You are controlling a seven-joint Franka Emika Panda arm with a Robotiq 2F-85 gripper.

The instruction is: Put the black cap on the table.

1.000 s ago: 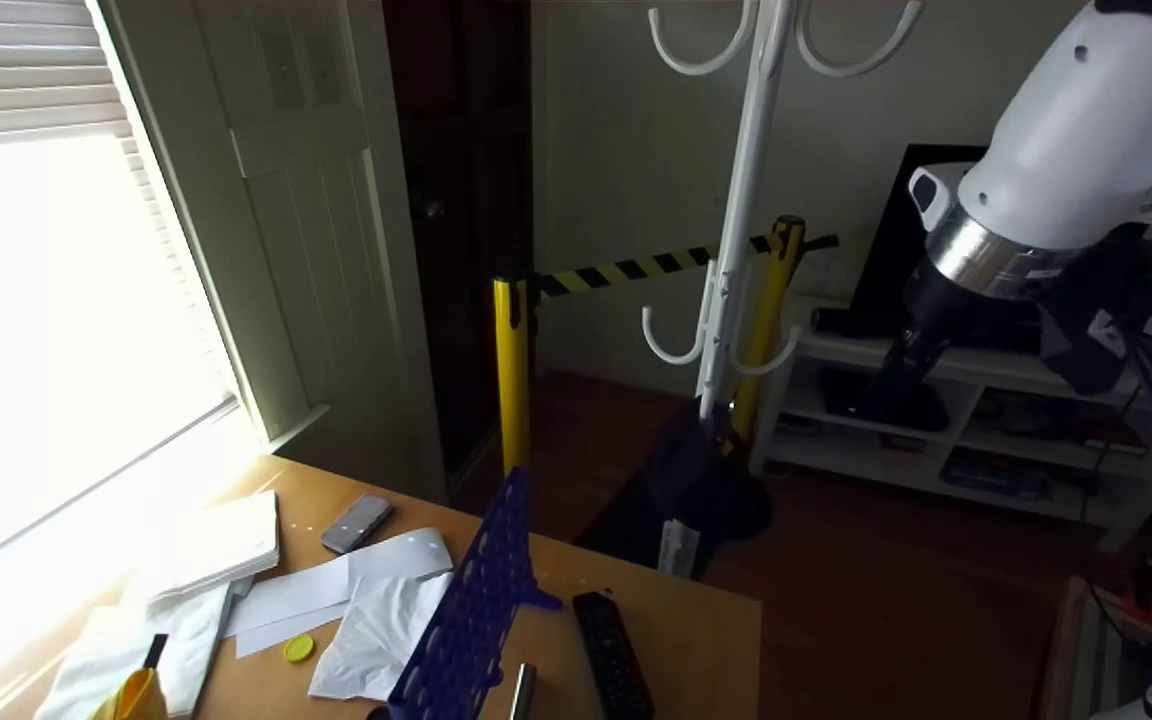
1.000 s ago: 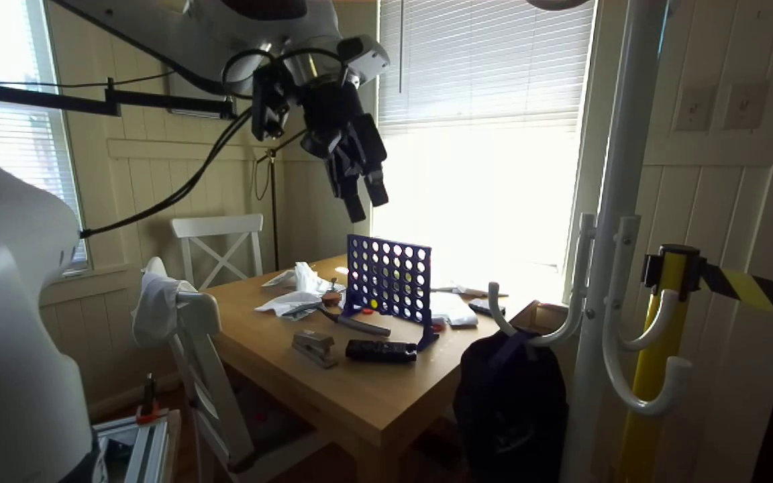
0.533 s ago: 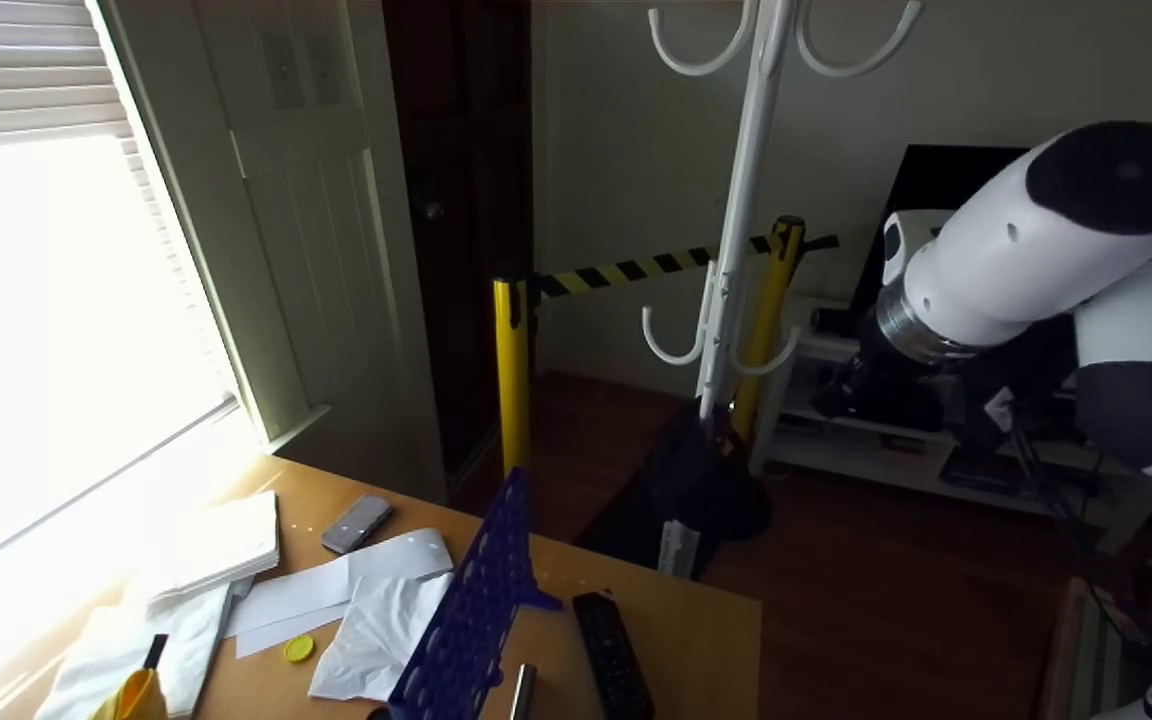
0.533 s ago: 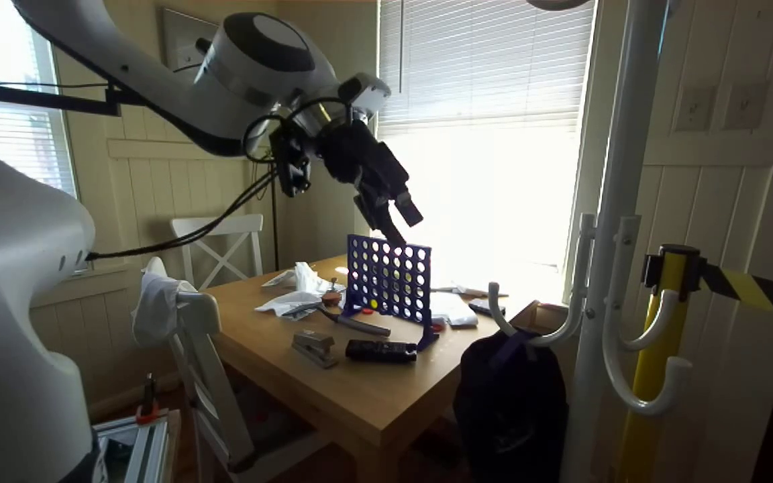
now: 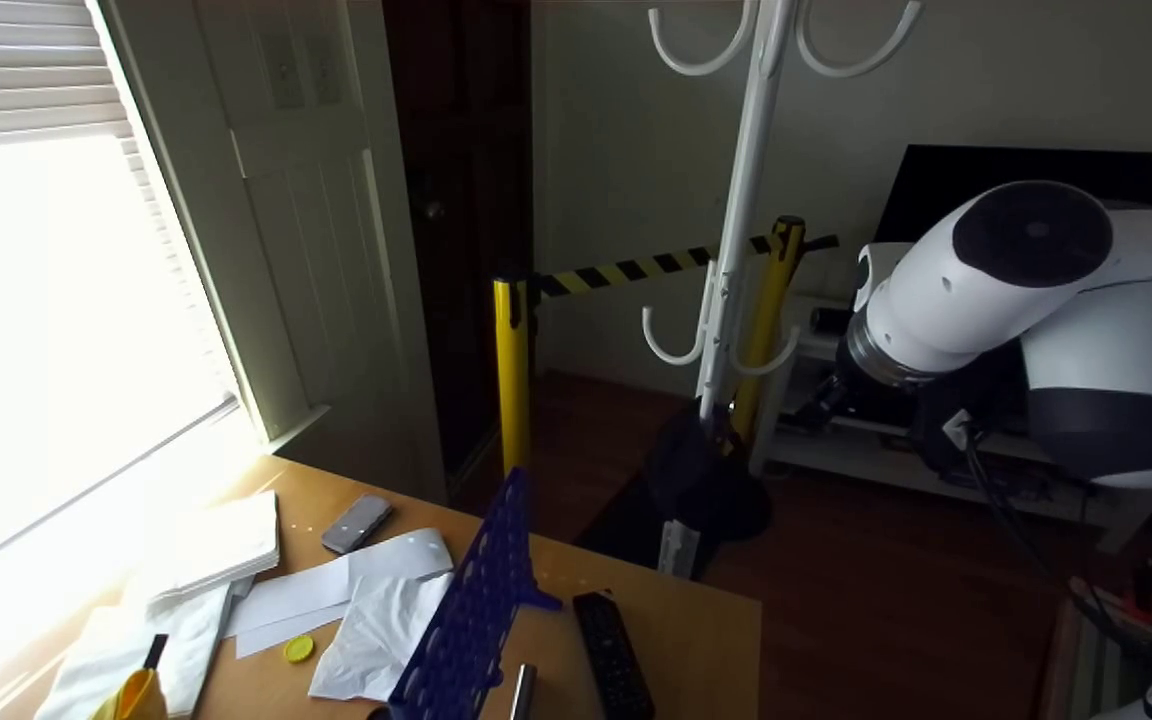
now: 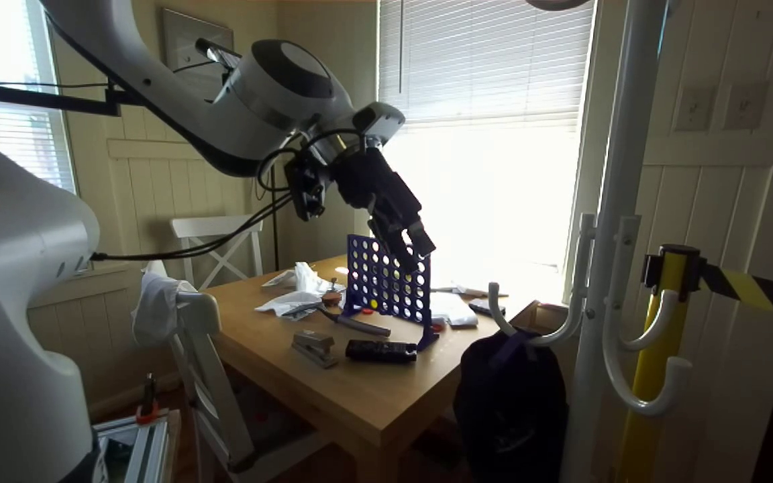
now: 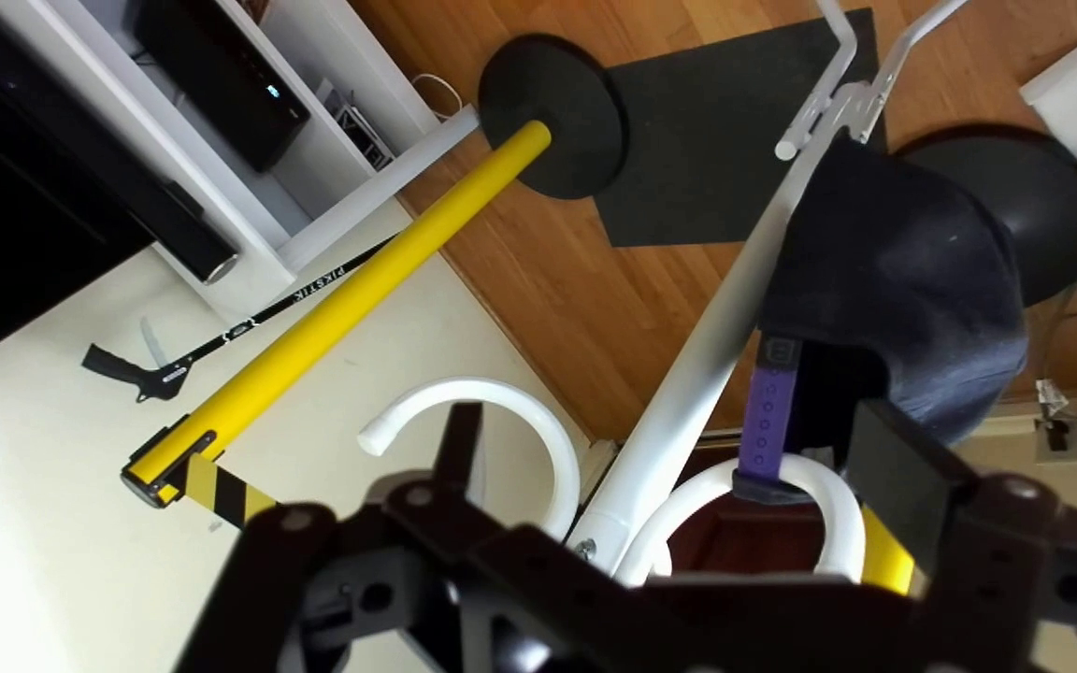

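The black cap (image 6: 514, 402) hangs from a hook of the white coat rack beside the table's corner. It also shows in the wrist view (image 7: 912, 252), where its purple strap (image 7: 768, 411) loops over a white hook (image 7: 842, 509). In an exterior view the cap (image 5: 701, 480) is a dark shape low on the rack. My gripper (image 6: 416, 253) is open and empty, in the air near the coat rack, apart from the cap. In the wrist view my gripper (image 7: 674, 421) has its fingers wide apart, with the hook and strap seen between them. The table (image 6: 393, 396) is light-brown wood.
The coat rack pole (image 6: 618, 201) and its other hooks (image 7: 473, 393) stand near the cap. A blue game grid (image 6: 390, 275), a black bar (image 6: 381, 351), a stapler (image 6: 316, 345) and papers (image 5: 376, 630) lie on the table. A yellow post (image 6: 658, 376) stands behind the rack.
The arm has come down and moved toward the coat rack, going right and down in one exterior view and left and down in the other. The gripper stays open. The cap has not moved.
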